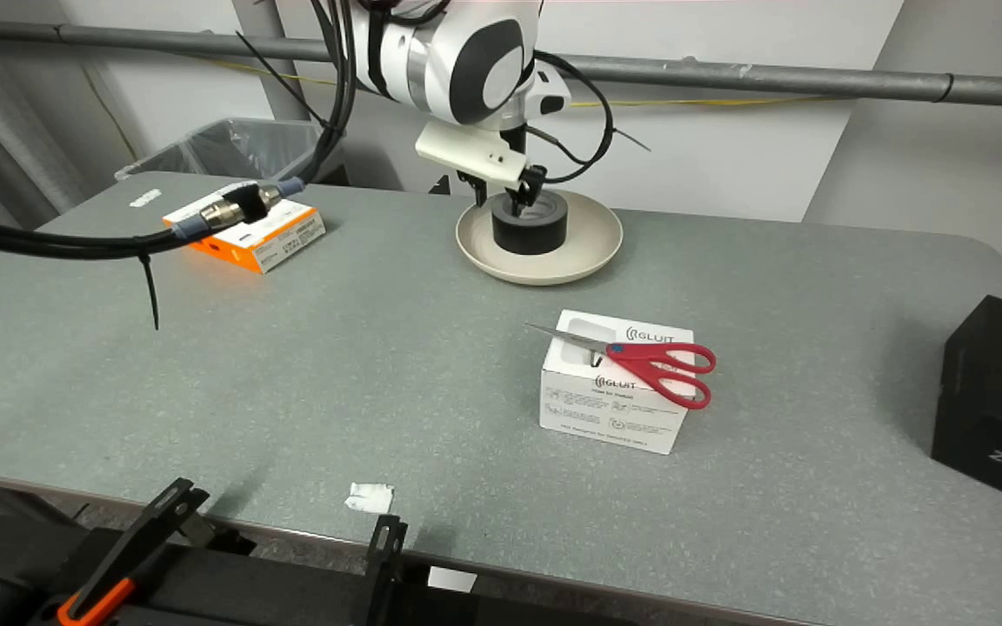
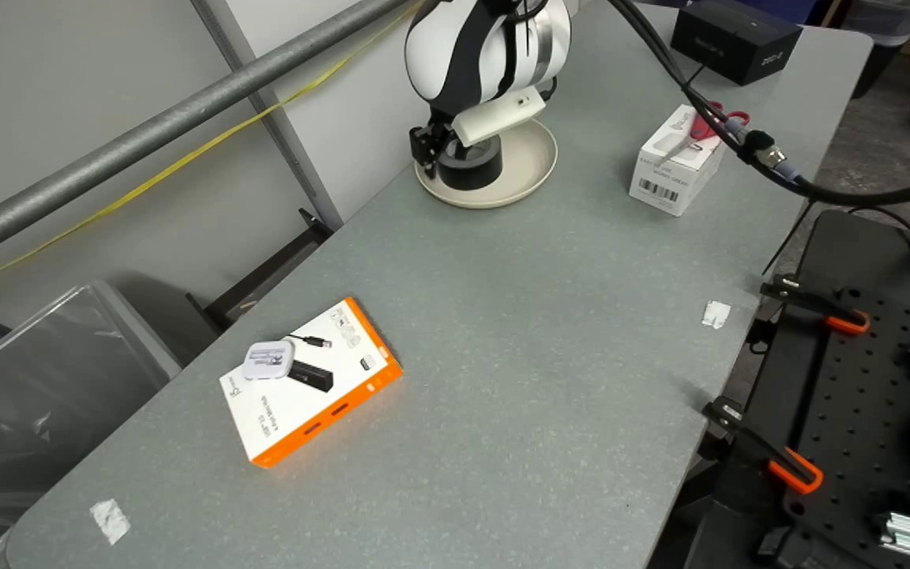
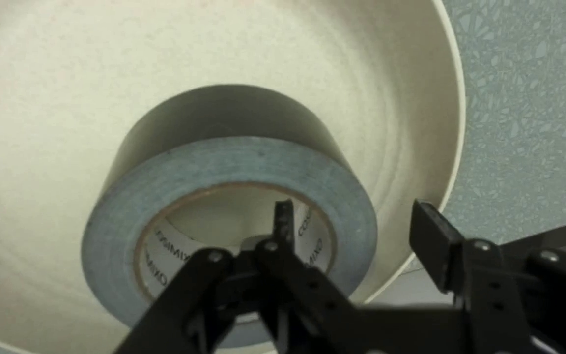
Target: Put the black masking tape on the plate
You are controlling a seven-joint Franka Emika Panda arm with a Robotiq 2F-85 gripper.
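Wrist view: claw (image 3: 353, 210) spread, tape (image 3: 234, 160) on plate (image 3: 263, 44), one finger (image 3: 284, 221) in core (image 3: 175, 248); should retreat straight up, no snag.

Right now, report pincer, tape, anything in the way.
Pincer open, straddling one side of black tape. Black tape flat on plate. Red scissors on white box, apart from plate, likely not in the way.

A grey pipe (image 1: 762, 77) runs along the pale wall (image 1: 710, 148) behind the speckled table (image 1: 336, 365).
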